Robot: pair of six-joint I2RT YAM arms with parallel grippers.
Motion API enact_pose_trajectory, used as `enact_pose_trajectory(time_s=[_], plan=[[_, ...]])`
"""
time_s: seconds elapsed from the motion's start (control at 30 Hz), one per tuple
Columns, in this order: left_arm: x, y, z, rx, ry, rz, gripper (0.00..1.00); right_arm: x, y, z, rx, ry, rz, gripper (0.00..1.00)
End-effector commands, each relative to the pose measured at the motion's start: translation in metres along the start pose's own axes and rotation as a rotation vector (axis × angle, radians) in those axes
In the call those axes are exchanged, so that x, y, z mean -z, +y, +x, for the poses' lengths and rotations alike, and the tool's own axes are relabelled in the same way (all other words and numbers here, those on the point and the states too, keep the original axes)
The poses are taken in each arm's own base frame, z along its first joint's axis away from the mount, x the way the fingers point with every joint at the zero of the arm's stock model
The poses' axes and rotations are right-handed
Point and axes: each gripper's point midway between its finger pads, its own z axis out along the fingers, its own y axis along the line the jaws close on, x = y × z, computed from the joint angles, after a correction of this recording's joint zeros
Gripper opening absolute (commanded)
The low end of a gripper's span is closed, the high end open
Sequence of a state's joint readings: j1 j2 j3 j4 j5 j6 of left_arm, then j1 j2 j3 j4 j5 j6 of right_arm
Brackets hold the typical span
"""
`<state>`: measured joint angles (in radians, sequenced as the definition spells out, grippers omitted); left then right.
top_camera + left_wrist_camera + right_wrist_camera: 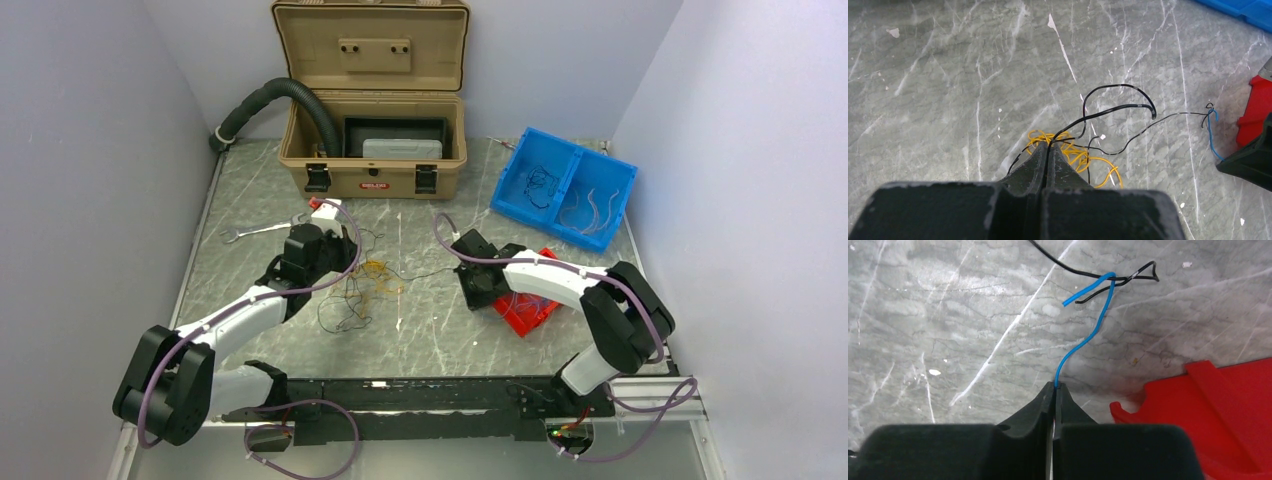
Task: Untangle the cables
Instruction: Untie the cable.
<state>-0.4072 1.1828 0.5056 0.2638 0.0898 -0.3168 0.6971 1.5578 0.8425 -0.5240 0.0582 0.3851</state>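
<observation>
Cables (365, 285) stretch sideways: left gripper (1047, 150) pinches black wire (1138, 105), right gripper (1055, 386) pinches blue wire (1096, 327).

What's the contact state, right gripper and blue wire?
Touching. Right wrist view: the blue wire runs into the right gripper, pinched between its shut fingertips.

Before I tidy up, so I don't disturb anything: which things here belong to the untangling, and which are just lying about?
Job: black wire in left fingers; blue wire in right fingers; yellow wires.
Lying about: wrench, tan toolbox, black hose.
</observation>
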Motion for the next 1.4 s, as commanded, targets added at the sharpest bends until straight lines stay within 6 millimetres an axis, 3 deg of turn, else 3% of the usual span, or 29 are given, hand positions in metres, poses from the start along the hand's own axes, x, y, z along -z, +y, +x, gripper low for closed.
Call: enact_pose_trajectory(time_s=[0.0, 0.2, 0.3, 0.57, 0.67, 0.73, 0.77, 0.83, 0.9, 1.07, 1.37], plan=[[-0.002, -0.010, -0.023, -0.025, -0.052, 0.030, 0.00, 0.024, 0.002, -0.021, -0.024, -0.094, -0.018, 0.00], [-0.003, -0.012, -0.023, -0.029, -0.050, 0.038, 0.00, 0.079, 0.000, -0.056, -0.110, -0.287, -0.095, 0.00], [-0.003, -0.013, -0.023, -0.032, -0.050, 0.042, 0.00, 0.105, -0.012, -0.068, -0.174, -0.371, -0.124, 0.00], [-0.004, -0.018, -0.023, -0.043, -0.044, 0.068, 0.00, 0.153, -0.056, -0.074, -0.320, -0.506, -0.132, 0.00], [-0.005, -0.029, -0.022, -0.061, -0.042, 0.121, 0.07, 0.166, -0.062, -0.075, -0.344, -0.538, -0.120, 0.00], [-0.005, -0.041, -0.021, -0.084, -0.039, 0.174, 0.19, 0.174, -0.064, -0.077, -0.351, -0.566, -0.122, 0.00], [-0.004, -0.050, -0.021, -0.098, -0.038, 0.222, 0.31, 0.178, -0.061, -0.079, -0.338, -0.576, -0.140, 0.00], [0.003, -0.080, -0.018, -0.133, -0.048, 0.400, 0.70, 0.183, -0.055, -0.081, -0.316, -0.582, -0.175, 0.00], [0.007, -0.108, -0.018, -0.157, -0.068, 0.545, 0.97, 0.186, -0.049, -0.083, -0.292, -0.576, -0.206, 0.00], [-0.006, -0.151, -0.005, -0.246, 0.025, 0.652, 0.99, 0.190, -0.040, -0.085, -0.267, -0.576, -0.250, 0.00], [-0.054, -0.212, 0.007, -0.283, 0.146, 0.795, 0.98, 0.198, -0.029, -0.084, -0.235, -0.581, -0.313, 0.00]])
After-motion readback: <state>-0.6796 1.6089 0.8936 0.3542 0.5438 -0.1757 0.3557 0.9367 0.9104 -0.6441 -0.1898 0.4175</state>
